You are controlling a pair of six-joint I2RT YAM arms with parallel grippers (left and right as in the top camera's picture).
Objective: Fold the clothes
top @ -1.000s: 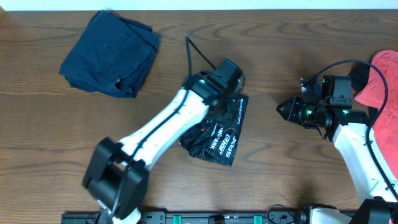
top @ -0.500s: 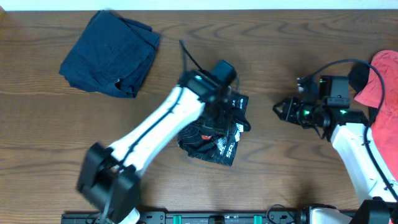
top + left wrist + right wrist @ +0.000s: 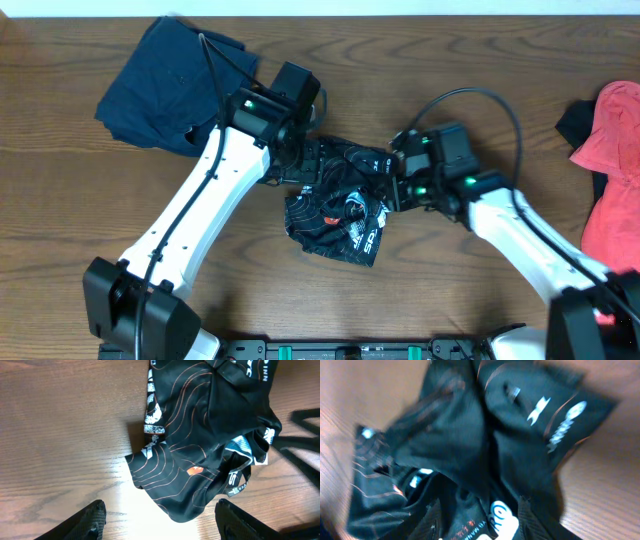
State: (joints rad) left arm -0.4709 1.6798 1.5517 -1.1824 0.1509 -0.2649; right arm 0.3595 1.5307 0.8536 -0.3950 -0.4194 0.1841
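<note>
The clothes, a black jersey (image 3: 335,215) with thin orange lines and white lettering, lie crumpled in the middle of the table. My left gripper (image 3: 297,168) hovers over the jersey's upper left edge. In the left wrist view it (image 3: 162,527) stands open, and the jersey's (image 3: 200,450) hem reaches down between the fingers without touching them. My right gripper (image 3: 393,186) is above the jersey's upper right part. In the blurred right wrist view its fingers (image 3: 542,522) stand apart with bunched jersey fabric (image 3: 485,445) between them.
A navy-blue folded garment (image 3: 175,85) lies at the back left, close behind the left arm. A coral-red garment (image 3: 610,170) lies at the right edge, with a dark cloth (image 3: 573,120) beside it. Bare wooden table (image 3: 480,300) shows at the front.
My left gripper let go of the jersey, opened and swung back and to the left. My right arm came in from the right over the jersey, jaws widening. The jersey got looser and spread upward.
</note>
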